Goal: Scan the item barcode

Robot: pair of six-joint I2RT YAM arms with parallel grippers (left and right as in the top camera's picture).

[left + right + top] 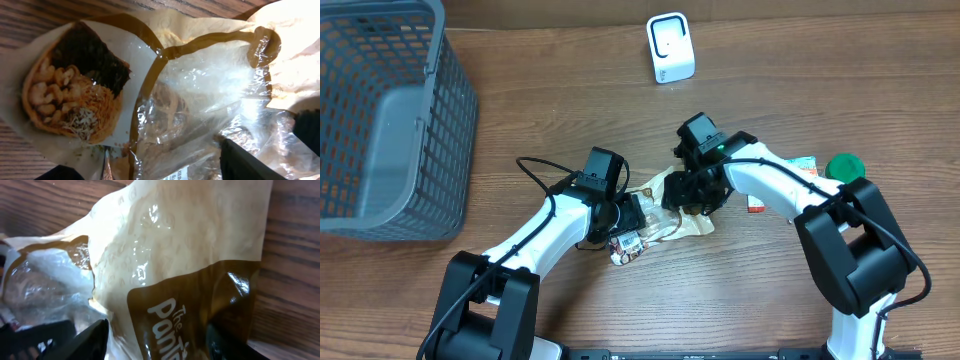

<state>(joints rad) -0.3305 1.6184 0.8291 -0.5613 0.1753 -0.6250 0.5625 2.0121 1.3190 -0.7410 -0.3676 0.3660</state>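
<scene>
The item is a tan and brown food packet (665,228) with a clear plastic window, lying mid-table between both arms. My left gripper (628,222) is at its left end. In the left wrist view the packet (190,85) fills the frame, showing a printed wrap picture, and runs between the fingers of the left gripper (150,170), which is closing on it. My right gripper (692,195) is at the packet's right end. In the right wrist view its brown printed part (190,255) lies by the right-hand finger of the right gripper (157,342). A white barcode label shows at the packet's left end. The white scanner (670,48) stands at the back.
A grey mesh basket (380,120) fills the back left corner. A green round item (845,167) and another flat packet (800,165) lie to the right, beside the right arm. Bare wooden tabletop (550,90) separates the packet from the scanner.
</scene>
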